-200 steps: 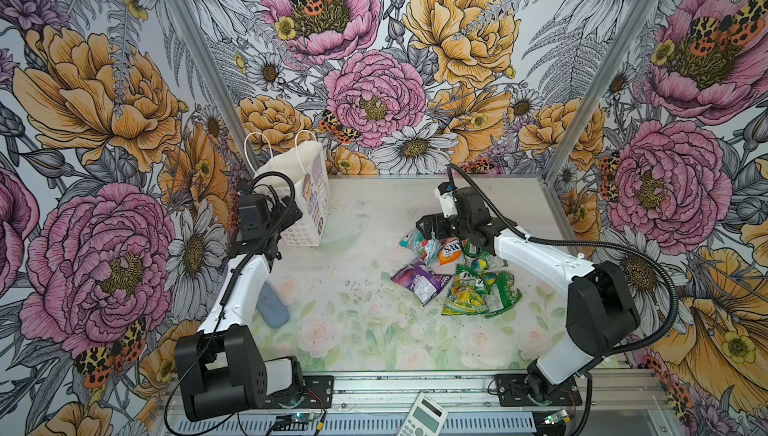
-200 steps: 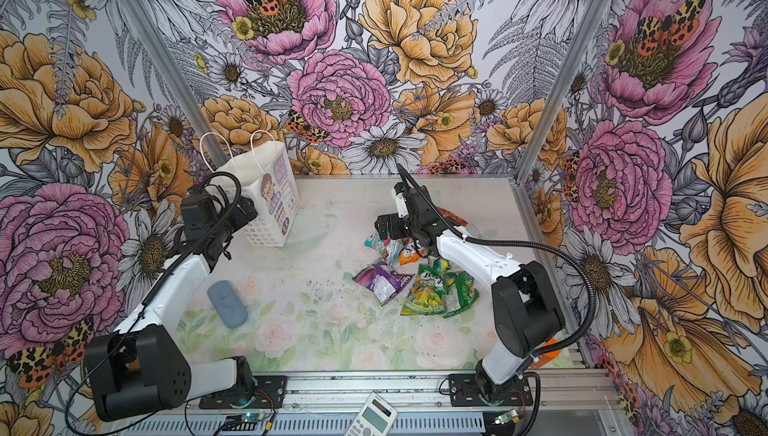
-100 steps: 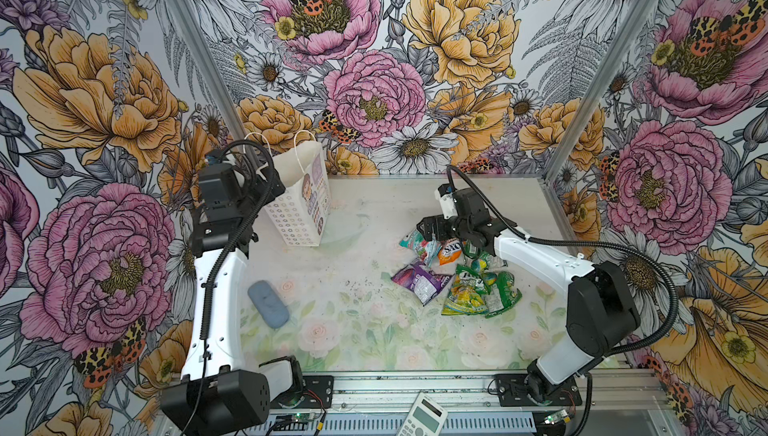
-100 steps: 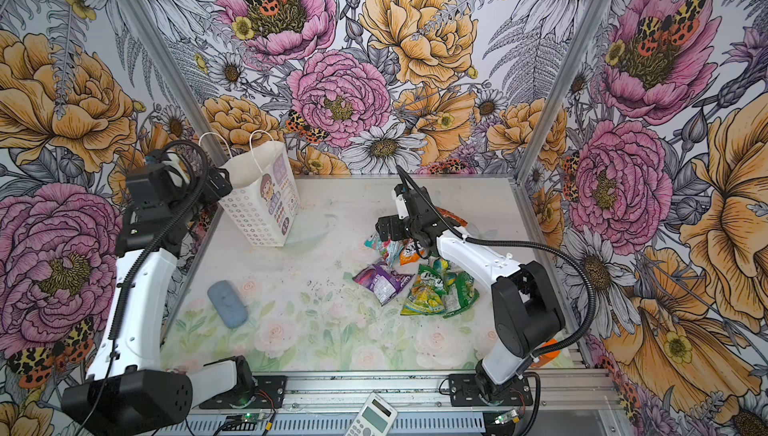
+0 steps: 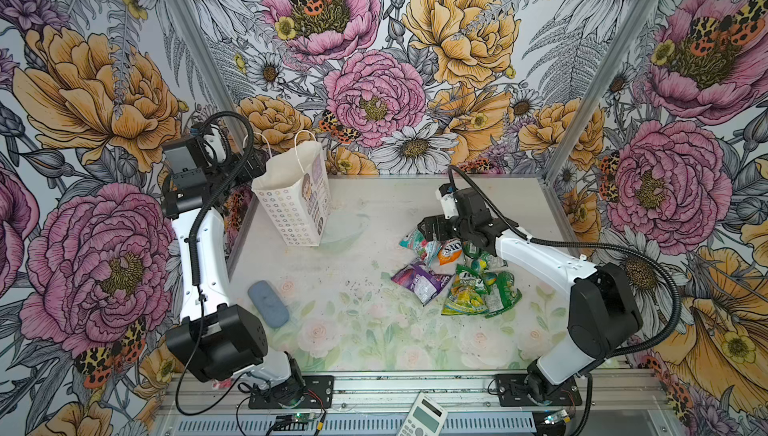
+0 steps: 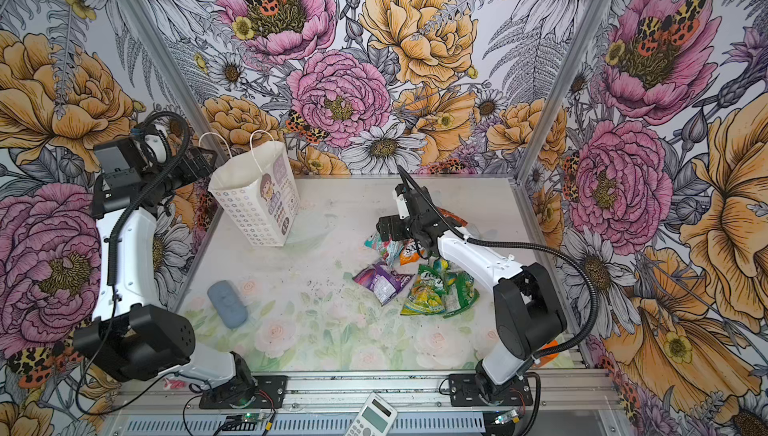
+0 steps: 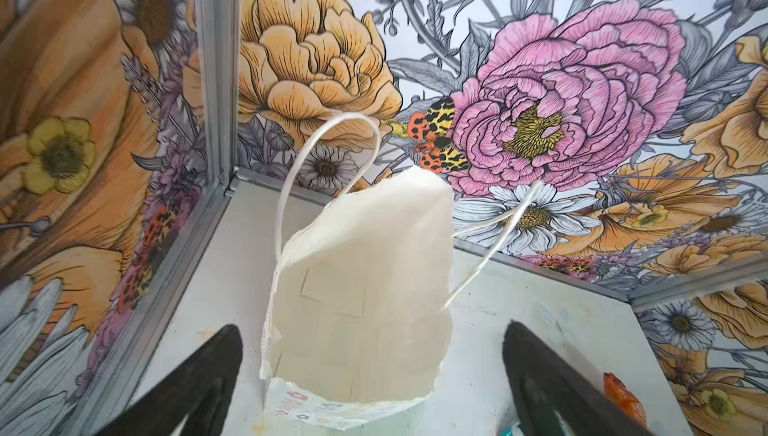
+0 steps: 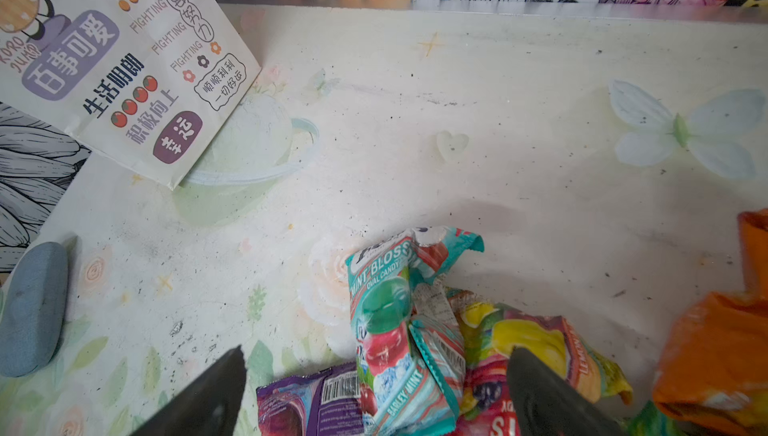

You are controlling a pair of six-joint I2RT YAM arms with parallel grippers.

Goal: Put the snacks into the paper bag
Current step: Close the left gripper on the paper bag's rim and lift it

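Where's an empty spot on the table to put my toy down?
The widest bare patch lies in the middle of the table, between the paper bag and the snacks. The near strip, to the right of the grey-blue pad, is free too. It is crowded where the snacks pile up.

Left fingers (image 5: 254, 165) are up off the desk (image 5: 365, 330), just beside the upper rim of the paper bag (image 5: 291, 209); contact can't be told. Bag stands upright with its mouth open and cord handles up. Right fingers (image 5: 429, 228) are well up, over a teal packet (image 5: 419, 244) at the edge of the snacks (image 5: 461, 284). The rest of the heap lies mostly to their right and on the near side, under the arm. A blue-grey pad (image 5: 268, 303) lies well apart from both.
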